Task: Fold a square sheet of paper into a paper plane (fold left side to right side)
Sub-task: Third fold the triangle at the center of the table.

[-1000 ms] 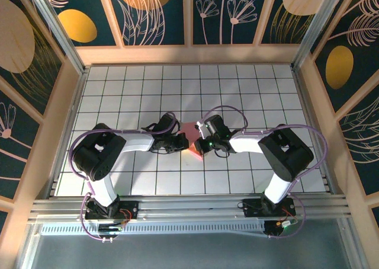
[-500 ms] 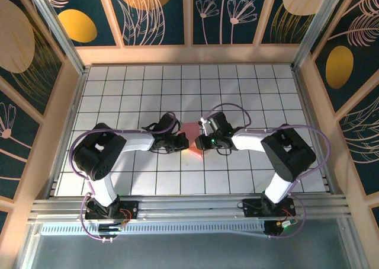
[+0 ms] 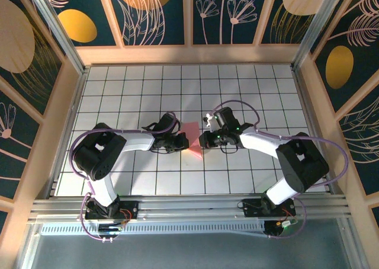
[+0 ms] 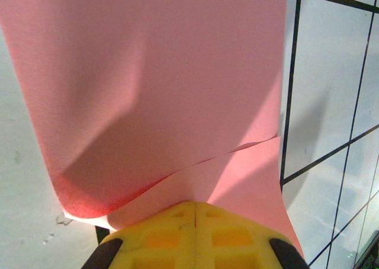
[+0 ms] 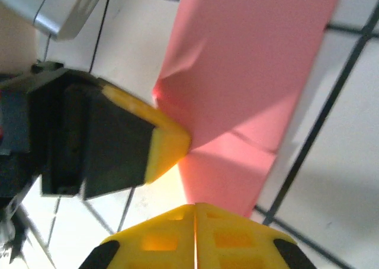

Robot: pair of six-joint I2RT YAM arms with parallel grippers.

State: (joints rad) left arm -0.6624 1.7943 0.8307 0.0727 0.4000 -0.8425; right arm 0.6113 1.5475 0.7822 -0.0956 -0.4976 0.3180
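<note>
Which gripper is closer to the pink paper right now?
Left, though barely: the left gripper is shut with its tips over the square sheet of paper; the right gripper is shut, raised near its right edge.

thin salmon-pink square sheet of paper (image 3: 193, 133) lies mid-table on white grid-tiled tabletop (image 3: 130, 91), between the two arms; left gripper (image 3: 183, 143) touches its left side, right gripper (image 3: 203, 142) is raised near its right side; one layer of the sheet curls over the layer beneath
</note>
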